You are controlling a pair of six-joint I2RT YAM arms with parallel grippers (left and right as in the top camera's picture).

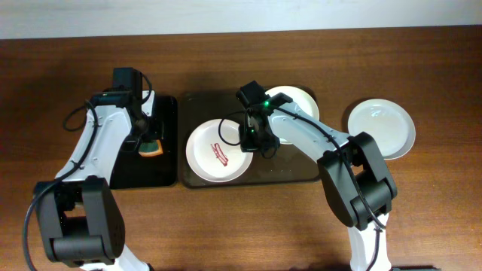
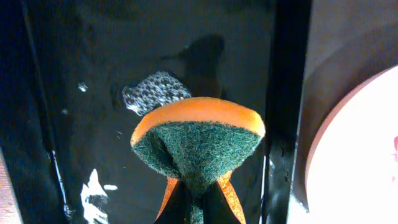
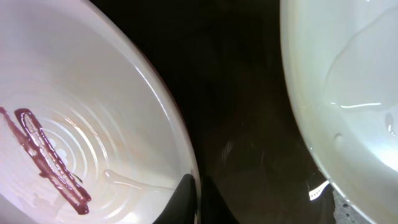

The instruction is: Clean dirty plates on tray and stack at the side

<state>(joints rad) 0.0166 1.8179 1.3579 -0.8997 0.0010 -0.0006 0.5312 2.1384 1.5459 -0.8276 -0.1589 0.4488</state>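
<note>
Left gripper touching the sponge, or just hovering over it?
Touching. The left wrist view shows the sponge squeezed into a fold between the jaws of the left gripper.

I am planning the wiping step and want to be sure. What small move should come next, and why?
Probably the left gripper should carry the sponge right, over to the dirty plate. The sponge is pinched and hangs above the black tray, the red streak is unwiped, and the right gripper appears to clamp the plate's rim, steadying it.
</note>
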